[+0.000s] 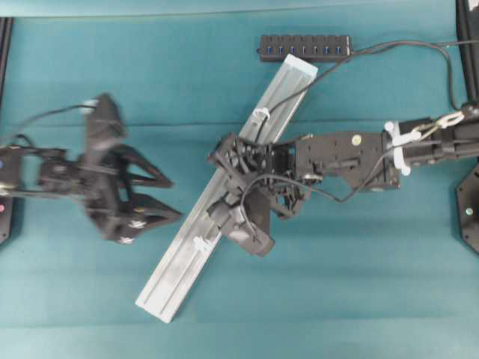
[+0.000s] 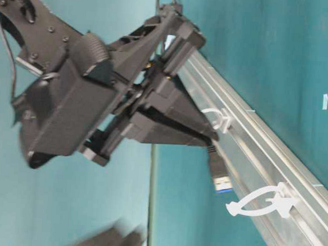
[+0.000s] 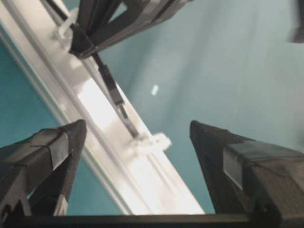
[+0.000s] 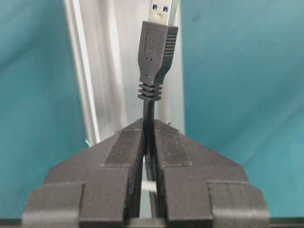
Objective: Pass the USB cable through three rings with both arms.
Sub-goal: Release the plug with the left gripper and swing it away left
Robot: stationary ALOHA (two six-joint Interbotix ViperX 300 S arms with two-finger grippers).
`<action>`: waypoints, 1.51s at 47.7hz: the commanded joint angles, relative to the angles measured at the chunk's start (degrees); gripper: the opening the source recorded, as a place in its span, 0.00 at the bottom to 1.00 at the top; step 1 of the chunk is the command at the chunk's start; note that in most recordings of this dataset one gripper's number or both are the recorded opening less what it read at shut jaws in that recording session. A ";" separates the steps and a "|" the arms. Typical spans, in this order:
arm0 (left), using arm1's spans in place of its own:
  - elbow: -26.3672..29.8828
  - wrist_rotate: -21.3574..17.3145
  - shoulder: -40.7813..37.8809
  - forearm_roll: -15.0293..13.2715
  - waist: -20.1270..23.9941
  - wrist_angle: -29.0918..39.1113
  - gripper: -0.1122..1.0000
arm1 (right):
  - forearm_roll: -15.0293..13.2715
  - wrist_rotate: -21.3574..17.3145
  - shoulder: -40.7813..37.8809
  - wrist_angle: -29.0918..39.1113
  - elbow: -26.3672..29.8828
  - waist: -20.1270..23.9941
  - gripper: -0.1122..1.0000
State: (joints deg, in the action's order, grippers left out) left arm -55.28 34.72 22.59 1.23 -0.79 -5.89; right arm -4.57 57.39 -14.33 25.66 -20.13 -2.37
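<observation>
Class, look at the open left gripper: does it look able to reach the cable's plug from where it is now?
Probably yes. The left gripper is open, and the plug juts free below the right gripper with nothing between; only the last ring sits close by.

I work in a robot lab, on a bench covered with plain teal cloth point(image 1: 352, 277). My two black arms, with bare wiring and cable ties, reach over an aluminium rail point(image 1: 187, 250) fitted with clips, beside a multi-port hub point(image 1: 304, 46), like a test fixture.
</observation>
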 commanded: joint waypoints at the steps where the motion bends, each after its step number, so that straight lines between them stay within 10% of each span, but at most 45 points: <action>1: -1.41 -0.18 5.01 0.26 -0.18 0.09 0.94 | -0.35 0.62 -0.44 -0.26 0.26 0.88 0.16; 26: -6.50 -15.21 24.08 0.53 -2.20 16.61 0.94 | -0.26 0.79 -0.62 -0.70 -0.18 2.64 0.16; 49: -6.50 -11.60 18.81 0.44 -12.39 16.70 0.93 | -0.35 0.88 -1.85 -2.20 0.79 2.81 0.16; 72: -5.89 -11.60 10.90 0.44 -12.57 9.84 0.93 | -0.26 0.97 -2.20 -2.90 1.49 4.04 0.16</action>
State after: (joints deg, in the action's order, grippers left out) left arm -62.23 23.03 33.75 1.58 -13.27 4.66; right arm -4.75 57.83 -16.26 23.20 -19.16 0.88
